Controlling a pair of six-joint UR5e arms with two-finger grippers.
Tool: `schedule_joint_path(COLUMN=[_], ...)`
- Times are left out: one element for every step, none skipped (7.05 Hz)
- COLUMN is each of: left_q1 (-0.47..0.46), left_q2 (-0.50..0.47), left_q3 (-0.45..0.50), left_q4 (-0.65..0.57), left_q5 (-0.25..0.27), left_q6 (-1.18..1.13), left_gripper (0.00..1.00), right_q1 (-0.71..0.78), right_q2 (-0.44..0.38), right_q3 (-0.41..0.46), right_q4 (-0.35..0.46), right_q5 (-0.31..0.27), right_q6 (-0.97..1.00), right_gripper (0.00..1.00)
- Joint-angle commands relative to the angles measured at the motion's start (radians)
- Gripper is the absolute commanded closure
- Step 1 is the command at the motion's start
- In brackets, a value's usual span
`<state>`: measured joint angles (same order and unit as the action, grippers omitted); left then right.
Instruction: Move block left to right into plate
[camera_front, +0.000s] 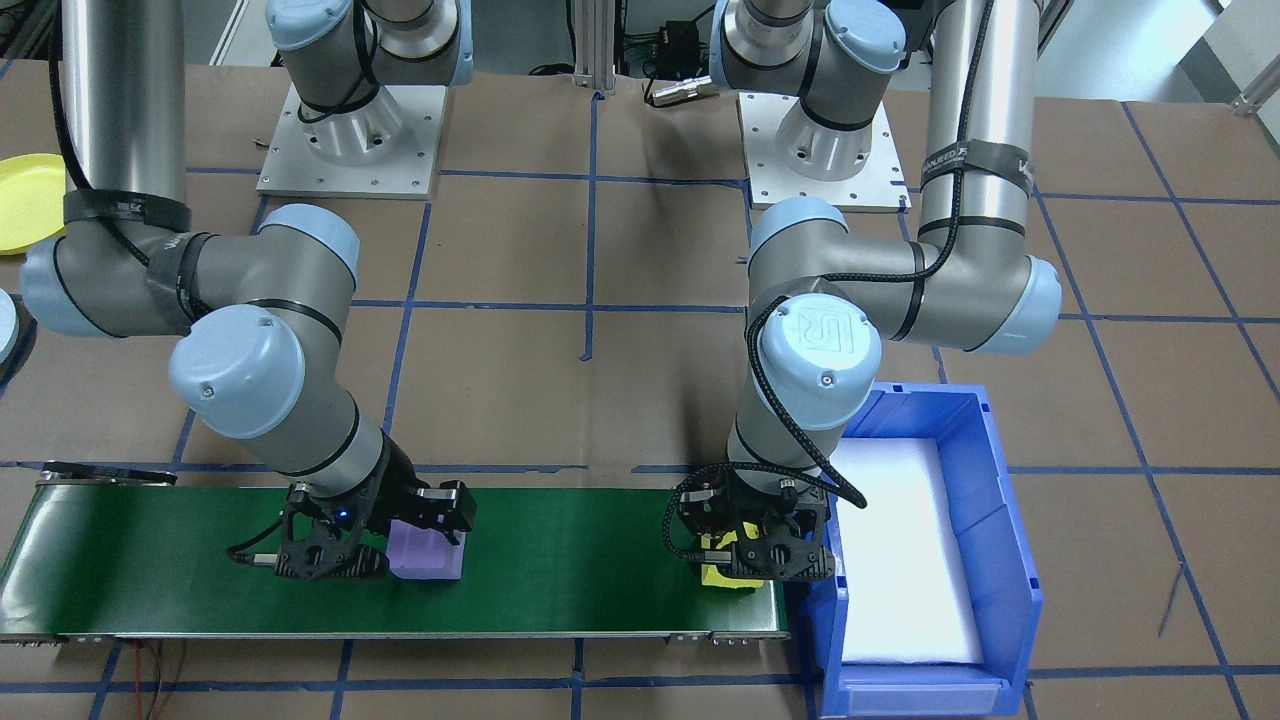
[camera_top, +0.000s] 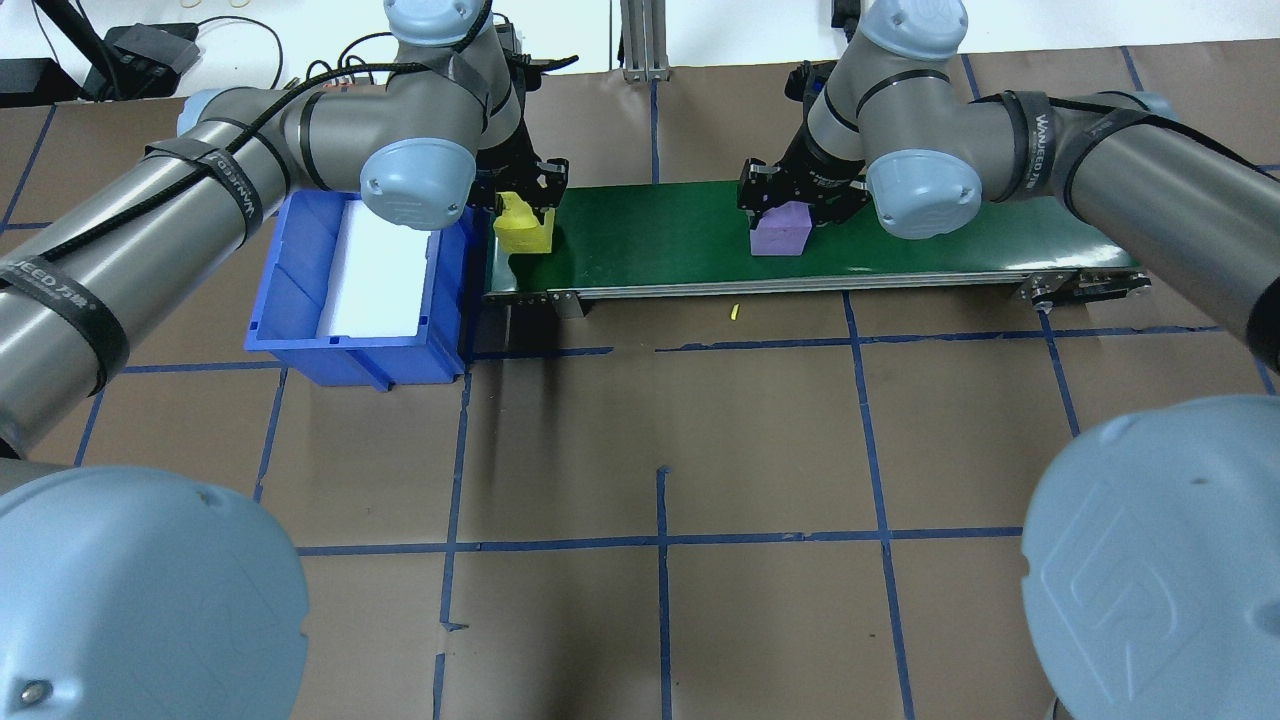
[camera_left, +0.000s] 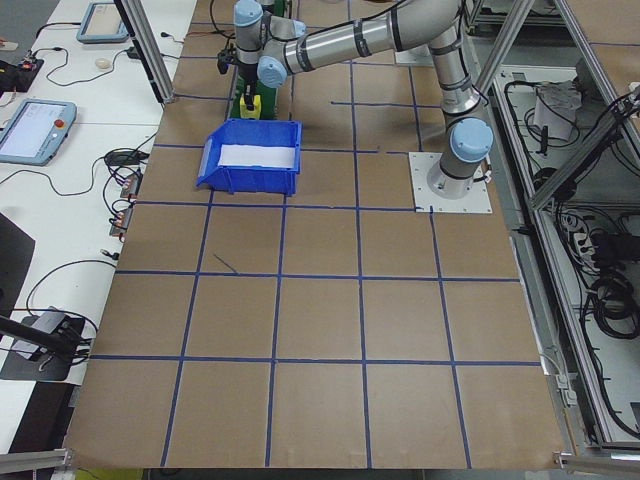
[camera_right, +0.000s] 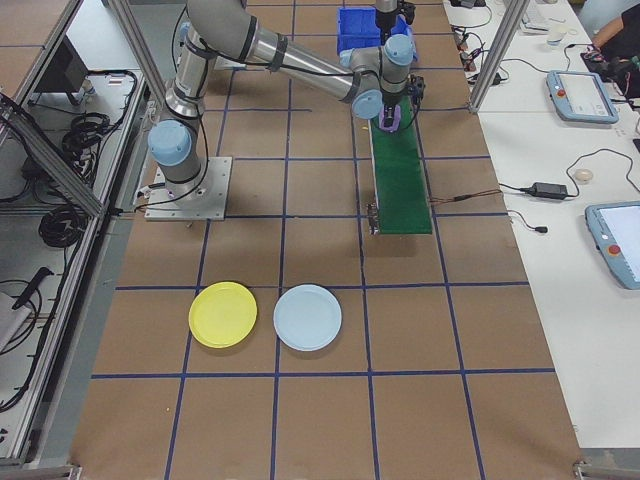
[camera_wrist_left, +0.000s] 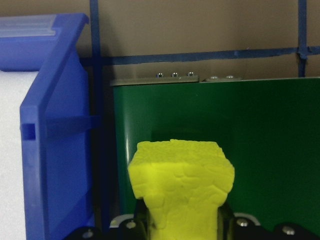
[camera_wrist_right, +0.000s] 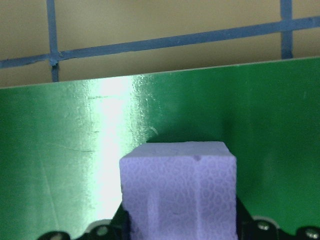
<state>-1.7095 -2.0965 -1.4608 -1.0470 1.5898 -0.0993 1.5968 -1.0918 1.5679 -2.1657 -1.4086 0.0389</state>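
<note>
Early stage: left gripper (camera_top: 527, 210) seemingly clamps yellow block (camera_top: 524, 230), right gripper (camera_top: 790, 205) purple block (camera_top: 782, 232); yellow plate (camera_right: 223, 314), ten o'clock, holds nothing.

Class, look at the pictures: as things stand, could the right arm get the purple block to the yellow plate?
Probably yes. The right gripper sits around the purple block on the conveyor, and open table lies between it and the yellow plate.

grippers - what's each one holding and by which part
Left gripper jaws clamp the yellow block by its narrowed sides; right gripper jaws grip the purple block by its sides.
</note>
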Motion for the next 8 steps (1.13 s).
schedule_joint_path(left_q1=[0.001, -0.001, -0.001, -0.001, -0.001, 0.005, 0.036, 0.085], left_q2=[-0.007, 0.001, 0.028, 0.065, 0.129, 0.235, 0.327, 0.392], left_q3=[-0.01, -0.01, -0.009, -0.001, 0.005, -0.013, -0.016, -0.019], left_q4=[0.009, 0.009, 0.009, -0.007, -0.089, -0.201, -0.287, -0.388], left_q5=[-0.001, -0.001, -0.004, 0.005, 0.006, 0.009, 0.01, 0.007], left_q6=[0.0, -0.003, -0.003, -0.003, -0.003, 0.007, 0.01, 0.016], left_gripper=[0.35, 0.08, 0.04, 0.0, 0.0, 0.0, 0.0, 0.0], right_q1=[-0.186, -0.327, -0.486, -0.658, -0.83, -0.959, -1.021, -1.058], right_q2=[-0.128, -0.204, -0.247, -0.247, -0.246, -0.24, -0.197, -0.141], right_q3=[-0.011, -0.008, -0.002, 0.01, 0.059, 0.129, 0.212, 0.266], right_q4=[0.135, 0.214, 0.245, 0.244, 0.233, 0.2, 0.073, -0.021], right_q5=[-0.122, -0.166, -0.212, -0.231, -0.219, -0.213, -0.211, -0.213], right_q6=[-0.407, -0.679, -0.905, -1.092, -1.248, -1.328, -1.367, -1.37], right_gripper=[0.6, 0.6, 0.6, 0.6, 0.61, 0.61, 0.6, 0.53])
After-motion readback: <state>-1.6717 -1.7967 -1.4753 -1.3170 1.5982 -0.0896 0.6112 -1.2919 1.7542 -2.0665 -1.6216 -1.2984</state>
